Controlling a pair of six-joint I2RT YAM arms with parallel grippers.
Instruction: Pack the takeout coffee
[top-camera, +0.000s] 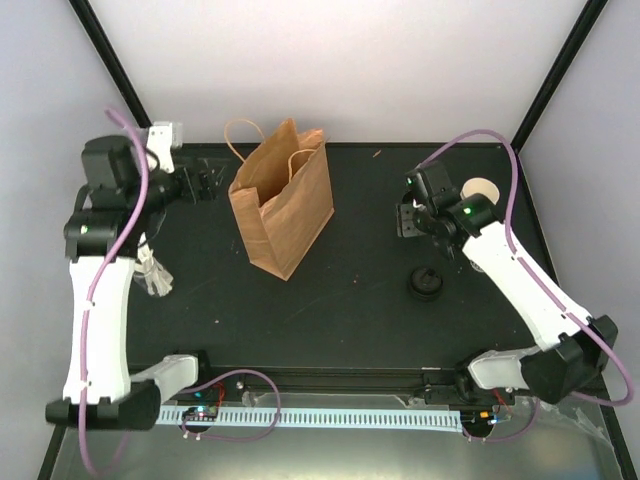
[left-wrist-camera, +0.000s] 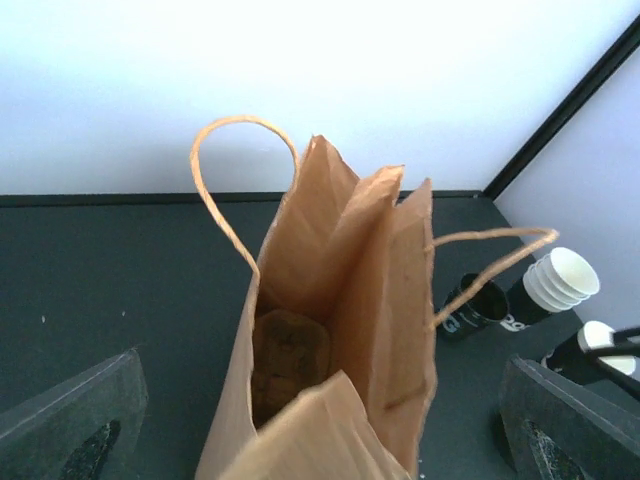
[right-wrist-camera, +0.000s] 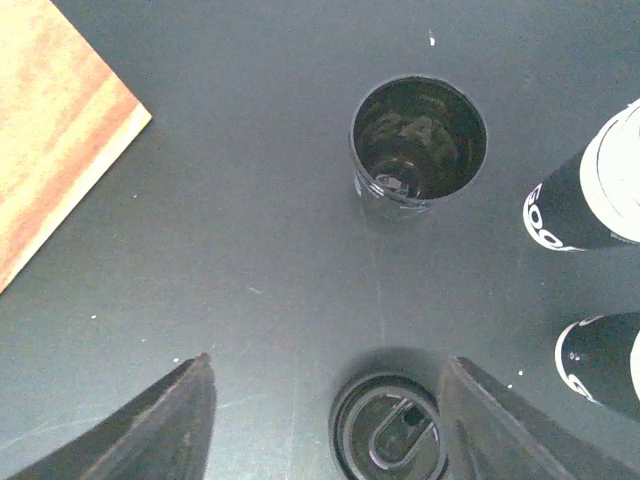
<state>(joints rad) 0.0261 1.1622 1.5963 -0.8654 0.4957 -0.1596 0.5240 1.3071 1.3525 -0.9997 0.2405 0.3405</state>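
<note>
Left pincer (left-wrist-camera: 320, 420) is wide open facing the paper bag (left-wrist-camera: 340, 330); my right pincer's (right-wrist-camera: 328, 362) spread too, empty, black lid (right-wrist-camera: 388, 438) at 6 o'clock from the dark cup (right-wrist-camera: 418, 140).

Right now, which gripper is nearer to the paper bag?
Left. The left gripper sits just beside the paper bag, on its left; the right gripper is farther off, across the table to its right.
</note>
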